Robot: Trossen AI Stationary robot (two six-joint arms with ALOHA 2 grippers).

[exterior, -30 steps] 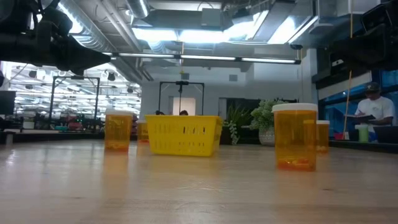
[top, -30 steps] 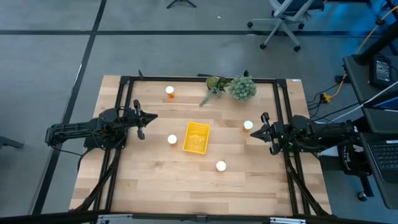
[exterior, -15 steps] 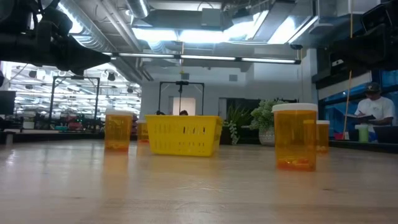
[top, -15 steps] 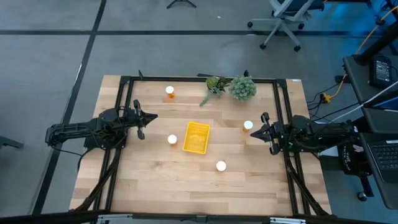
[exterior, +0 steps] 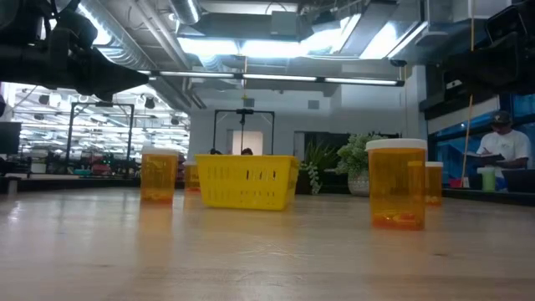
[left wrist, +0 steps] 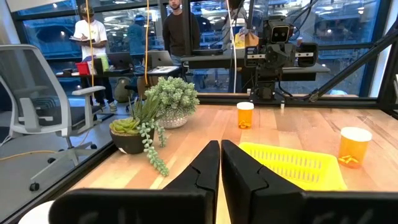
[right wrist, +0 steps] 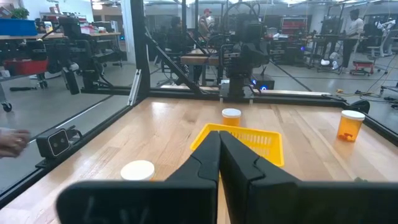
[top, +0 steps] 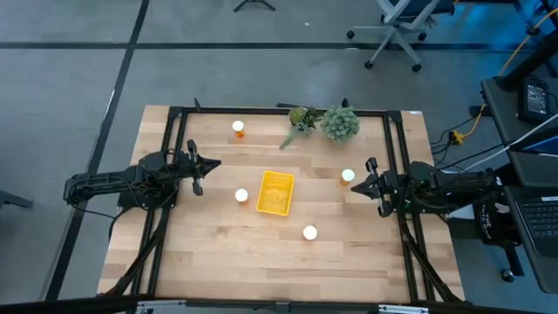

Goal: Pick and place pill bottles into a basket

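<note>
The yellow basket sits mid-table, also in the low view. Four orange, white-capped pill bottles stand upright on their bases: far left, left of the basket, right of it, and near side. My left gripper is shut and empty above the table's left part, pointing at the basket. My right gripper is shut and empty at the right, beside the right bottle, pointing at the basket.
Two green potted plants stand at the far edge, right of centre. A black frame runs round the table. People stand in the room beyond. Bare wood lies along the near edge.
</note>
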